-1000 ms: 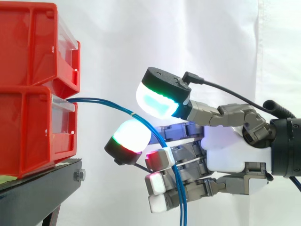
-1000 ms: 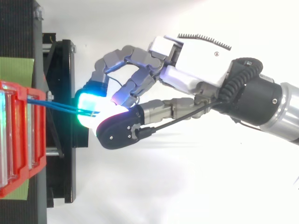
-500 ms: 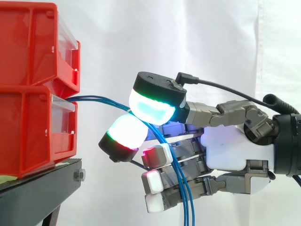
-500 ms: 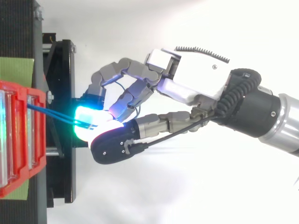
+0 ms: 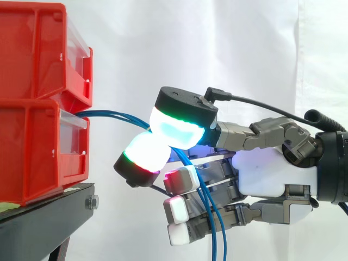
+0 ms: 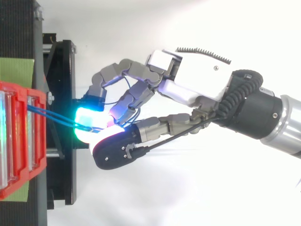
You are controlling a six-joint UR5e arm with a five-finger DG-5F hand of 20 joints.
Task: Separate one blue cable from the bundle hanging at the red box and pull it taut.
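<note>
I am seeing the hand (image 5: pixel 272 174) keeping still: its glowing pads (image 5: pixel 176 129) are close together at the blue cable (image 5: pixel 111 115) near the red box (image 5: pixel 38 147). I cannot tell whether they hold a single strand. The cable is still sagging.

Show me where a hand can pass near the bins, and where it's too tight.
Open room lies above the hand, in front of the upper red bin, and low down between the black stand and the curled fingers. It is crowded in front of the lower red bin, where the blue cables run into the fingers.
</note>
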